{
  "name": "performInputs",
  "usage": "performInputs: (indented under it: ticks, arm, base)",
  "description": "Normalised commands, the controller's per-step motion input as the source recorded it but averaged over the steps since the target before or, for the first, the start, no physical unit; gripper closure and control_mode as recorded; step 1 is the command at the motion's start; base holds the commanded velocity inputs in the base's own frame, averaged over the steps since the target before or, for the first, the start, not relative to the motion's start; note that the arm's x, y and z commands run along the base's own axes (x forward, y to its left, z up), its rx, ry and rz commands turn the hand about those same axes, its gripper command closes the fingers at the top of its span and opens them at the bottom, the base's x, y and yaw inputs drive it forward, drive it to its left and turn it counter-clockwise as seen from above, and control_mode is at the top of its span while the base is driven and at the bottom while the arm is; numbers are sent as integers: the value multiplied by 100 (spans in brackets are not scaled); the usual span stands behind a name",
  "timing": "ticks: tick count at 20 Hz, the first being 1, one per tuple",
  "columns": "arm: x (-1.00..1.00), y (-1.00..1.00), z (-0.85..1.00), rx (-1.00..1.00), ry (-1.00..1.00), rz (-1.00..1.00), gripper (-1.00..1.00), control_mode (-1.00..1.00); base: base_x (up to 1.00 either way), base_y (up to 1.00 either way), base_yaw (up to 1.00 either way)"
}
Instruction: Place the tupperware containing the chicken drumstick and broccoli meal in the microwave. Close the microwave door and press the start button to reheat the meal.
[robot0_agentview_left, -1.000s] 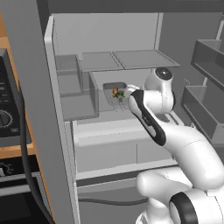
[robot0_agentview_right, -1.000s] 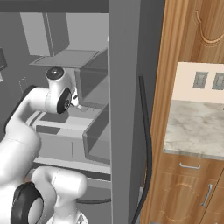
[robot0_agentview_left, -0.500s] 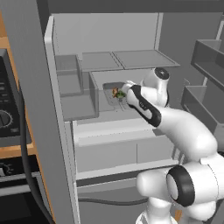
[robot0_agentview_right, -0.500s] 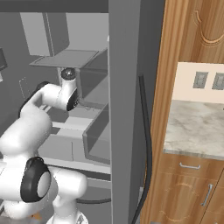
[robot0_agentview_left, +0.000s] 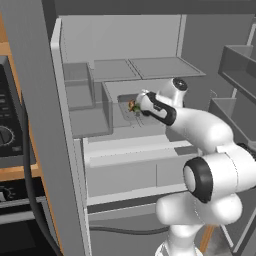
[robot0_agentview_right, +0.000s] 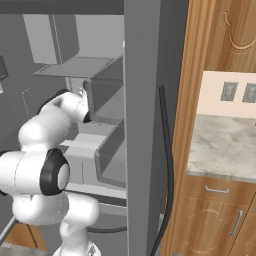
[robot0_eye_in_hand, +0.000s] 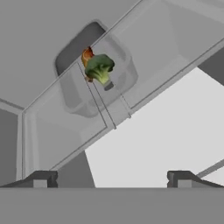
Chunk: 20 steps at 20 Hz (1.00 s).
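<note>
The tupperware (robot0_eye_in_hand: 83, 94) is a shallow grey container on a fridge shelf, holding the green broccoli (robot0_eye_in_hand: 99, 68) and the orange-brown chicken drumstick (robot0_eye_in_hand: 87, 56) behind it. My gripper (robot0_eye_in_hand: 111, 179) is open, its two fingertips (robot0_eye_in_hand: 41, 179) wide apart and short of the container, with nothing between them. In the left base view the gripper (robot0_agentview_left: 138, 103) reaches into the fridge right beside the tupperware (robot0_agentview_left: 131, 110). The microwave (robot0_agentview_left: 10, 125) is at the left edge, where its black panel and round dial show. Its door is out of view.
A tall grey bin (robot0_agentview_left: 82, 97) stands left of the container, and a drawer front (robot0_agentview_left: 130, 150) lies below the shelf. The fridge's grey door frame (robot0_agentview_left: 47, 150) stands between fridge and microwave. Door shelves (robot0_agentview_left: 237, 65) are at the right. Wooden cabinets and a marble counter (robot0_agentview_right: 222, 150) lie right of the fridge.
The hand has stayed by the container while the arm's elbow swung up and closer to the cameras. The jaws remain open.
</note>
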Motion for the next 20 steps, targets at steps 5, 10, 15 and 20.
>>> performInputs:
  ticks: [5, 10, 15, 20]
  arm:
    - [61, 5, -29, 4, 0, -1, -100, -100]
    - [60, 12, -30, 2, 0, -1, -100, -100]
    - [57, 15, -22, 0, 1, -3, -100, -100]
    - [57, 6, -15, 1, 3, -4, -100, -100]
  base:
    - [0, 0, 0]
    - [0, 0, 0]
    - [0, 0, 0]
    - [0, 0, 0]
